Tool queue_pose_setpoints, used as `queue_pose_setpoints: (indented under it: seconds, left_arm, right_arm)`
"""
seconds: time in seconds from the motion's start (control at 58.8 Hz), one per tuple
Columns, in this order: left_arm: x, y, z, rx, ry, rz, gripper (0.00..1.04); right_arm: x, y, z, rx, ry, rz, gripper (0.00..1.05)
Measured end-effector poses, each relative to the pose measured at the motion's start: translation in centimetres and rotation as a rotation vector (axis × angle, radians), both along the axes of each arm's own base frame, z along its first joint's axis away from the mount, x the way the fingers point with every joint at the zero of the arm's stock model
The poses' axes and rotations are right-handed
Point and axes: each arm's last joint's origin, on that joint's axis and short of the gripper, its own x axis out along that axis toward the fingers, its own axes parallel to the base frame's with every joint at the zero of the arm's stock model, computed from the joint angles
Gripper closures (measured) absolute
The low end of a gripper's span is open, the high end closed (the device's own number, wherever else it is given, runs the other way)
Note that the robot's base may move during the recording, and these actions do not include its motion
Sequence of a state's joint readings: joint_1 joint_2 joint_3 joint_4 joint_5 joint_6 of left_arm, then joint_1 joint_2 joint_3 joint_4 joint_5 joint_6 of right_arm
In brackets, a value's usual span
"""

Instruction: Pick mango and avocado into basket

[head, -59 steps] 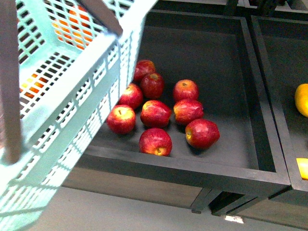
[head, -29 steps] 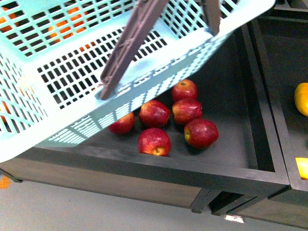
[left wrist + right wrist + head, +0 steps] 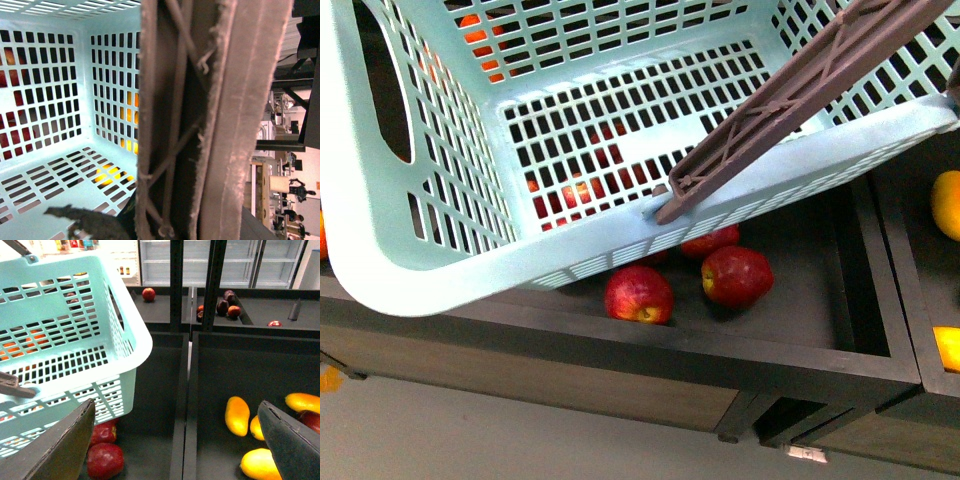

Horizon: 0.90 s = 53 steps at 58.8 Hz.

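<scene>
Right wrist: basket (image 3: 60, 262), shelf packets (image 3: 75, 244) (unreadable).

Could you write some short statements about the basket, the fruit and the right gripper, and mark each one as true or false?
1. No fruit lies inside the basket. True.
2. The right gripper is shut on a mango. False: its jaws stand wide open and hold nothing.
3. The red apples lie in the dark bin beneath the basket. True.
4. The mangoes share a compartment with the apples. False: they lie in the neighbouring compartment, beyond the divider.
5. The basket rests level on the bin floor. False: it is tilted and raised above the apples.
</scene>
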State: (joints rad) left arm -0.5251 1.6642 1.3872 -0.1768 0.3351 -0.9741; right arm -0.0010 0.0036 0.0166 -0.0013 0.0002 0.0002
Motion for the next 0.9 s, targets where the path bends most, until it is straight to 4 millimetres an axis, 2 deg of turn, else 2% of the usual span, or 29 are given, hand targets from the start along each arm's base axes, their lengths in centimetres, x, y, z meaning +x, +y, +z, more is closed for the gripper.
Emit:
queue_pose_setpoints:
  seconds: [0.221, 0.255, 0.34, 0.374, 0.442, 0.544, 0.595, 0.714, 0.816, 0.901]
  left_arm:
    - [0.1, 0.1, 0.0, 0.007, -0.006, 0.01, 0.89]
    - [0.1, 0.1, 0.0, 0.007, -0.006, 0.01, 0.89]
    - [0.1, 0.1, 0.0, 0.007, -0.006, 0.009, 0.89]
    - [0.1, 0.1, 0.0, 0.007, -0.006, 0.008, 0.89]
    - [0.0, 0.1, 0.0, 0.007, -0.006, 0.006, 0.89]
    - [0.1, 0.1, 0.0, 0.006, -0.005, 0.005, 0.89]
    - [0.1, 0.1, 0.0, 0.006, -0.006, 0.005, 0.89]
    - [0.0, 0.1, 0.0, 0.006, -0.005, 0.004, 0.89]
    - [0.1, 0.1, 0.0, 0.009, -0.008, 0.008, 0.89]
    - [0.1, 0.1, 0.0, 0.01, -0.009, 0.009, 0.89]
  right_arm:
    - [0.0, 0.0, 0.0, 0.008, 0.01, -0.007, 0.09]
    - [0.0, 0.0, -0.1, 0.032, 0.09, -0.042, 0.09]
    - [0.4, -0.2, -0.4, 0.127, 0.416, -0.146, 0.09]
    - [0.6, -0.3, -0.7, 0.155, 0.467, -0.16, 0.09]
    - [1.2, -0.7, -0.7, 0.195, 0.497, -0.169, 0.09]
    - [2.5, -1.9, 0.6, 0.241, 0.444, -0.199, 0.09]
    - [3.2, -2.7, 1.2, 0.257, 0.415, -0.215, 0.09]
    - [6.7, -6.7, 2.7, 0.282, 0.368, -0.345, 0.09]
    - [9.7, -9.3, 2.0, 0.305, 0.411, -0.426, 0.09]
    - [12.7, -11.2, 0.4, 0.358, 0.494, -0.468, 0.09]
